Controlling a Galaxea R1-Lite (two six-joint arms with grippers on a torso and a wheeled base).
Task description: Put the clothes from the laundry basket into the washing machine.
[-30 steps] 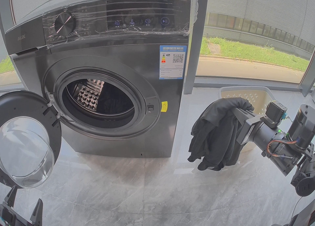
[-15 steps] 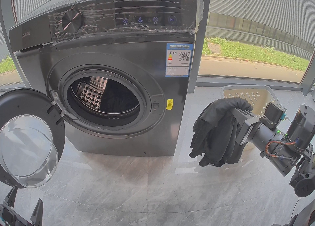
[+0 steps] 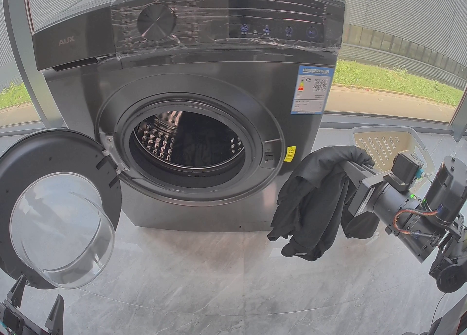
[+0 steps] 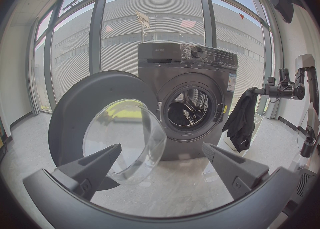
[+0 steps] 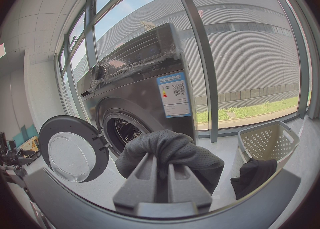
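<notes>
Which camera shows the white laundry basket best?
The right wrist view: the laundry basket stands nearly whole there, a dark cloth at its near side. In the head view the held garment and the right arm cover its lower part; the left wrist view shows a sliver behind that garment.

- Right arm (image 3: 413, 214): extended forward and inward, wrist roughly level.
- Right gripper (image 5: 162, 168): fingers pressed together, clamping a garment (image 5: 173, 149).
- Left gripper (image 4: 163, 169): held low, pointing forward, fingers spread wide apart.
</notes>
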